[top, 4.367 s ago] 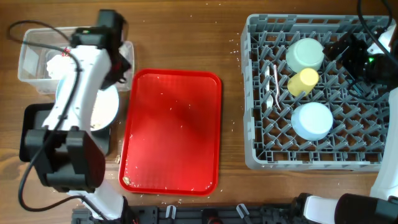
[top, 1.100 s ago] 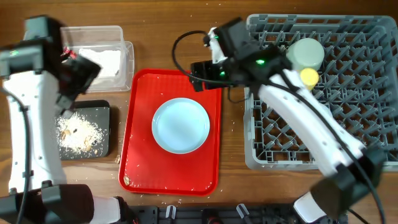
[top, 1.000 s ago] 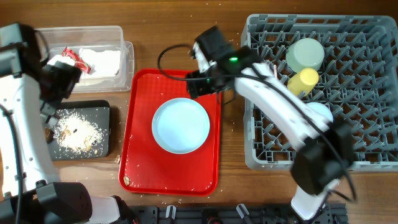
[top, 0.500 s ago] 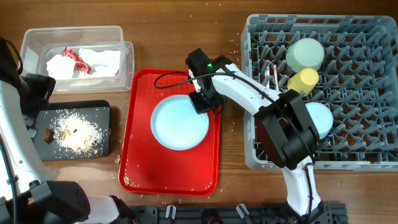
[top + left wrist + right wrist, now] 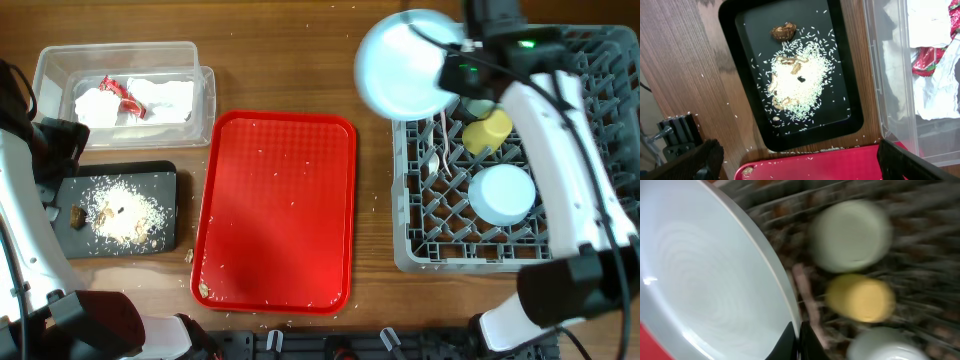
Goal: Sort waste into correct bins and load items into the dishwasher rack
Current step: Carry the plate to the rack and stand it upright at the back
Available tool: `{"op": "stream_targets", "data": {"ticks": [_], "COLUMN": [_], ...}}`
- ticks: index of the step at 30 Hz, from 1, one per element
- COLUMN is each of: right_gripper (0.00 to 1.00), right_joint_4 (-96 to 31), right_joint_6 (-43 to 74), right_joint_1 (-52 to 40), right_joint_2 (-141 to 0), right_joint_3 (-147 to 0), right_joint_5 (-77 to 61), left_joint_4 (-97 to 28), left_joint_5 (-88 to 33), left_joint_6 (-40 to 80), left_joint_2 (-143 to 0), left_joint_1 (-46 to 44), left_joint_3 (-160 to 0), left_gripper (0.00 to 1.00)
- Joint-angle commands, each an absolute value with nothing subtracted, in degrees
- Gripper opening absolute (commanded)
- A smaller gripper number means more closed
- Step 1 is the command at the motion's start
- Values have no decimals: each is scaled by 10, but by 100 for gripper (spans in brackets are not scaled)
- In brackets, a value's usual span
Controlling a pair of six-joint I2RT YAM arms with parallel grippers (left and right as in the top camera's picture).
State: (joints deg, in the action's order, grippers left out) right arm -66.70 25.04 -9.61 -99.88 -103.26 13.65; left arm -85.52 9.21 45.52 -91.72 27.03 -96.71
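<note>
Plate [image 5: 405, 62] aloft in R gripper [image 5: 452, 74].

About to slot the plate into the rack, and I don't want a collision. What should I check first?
1. Right gripper holds plate by its rim: ok.
2. Bare pegs in dishwasher rack, right side: ok.
3. Plate clear of pale green bowl: cannot tell; they overlap from overhead.
4. Yellow cup, light blue bowl not under plate: ok.
5. Left gripper open, away from rack: ok.
</note>
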Motion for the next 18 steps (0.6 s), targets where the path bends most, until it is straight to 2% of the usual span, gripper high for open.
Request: {"op": "stream_targets", "data": {"ticks": [1,7,16,17,18], "right_gripper": [5,4,5,12,25], "right_joint_4": [-677,-610,-603,-606,-617], "right_joint_6": [307,302,281,269,267], "right_joint_1": [-95,-105,-195,-204,-212], "right_joint_2": [-990,-1038,-1115,-1114,-1109], "right_joint_3": [-1035,-1008,-1009,-1014,-1022], "right_joint_5": [322,382,421,415,397], "left_joint_4": [-856,-856,-856,-856,-856], "left_joint_5": [104,104,104,104,104], "left_joint_6": [451,451,451,451,451], "left_joint_2": [-919,-919,-919,-919,-919], "left_joint_1": [273,273,273,273,273], "left_joint_3": [-967,-967,-967,-967,-967], "left_gripper": [100,100,100,100,100]}}
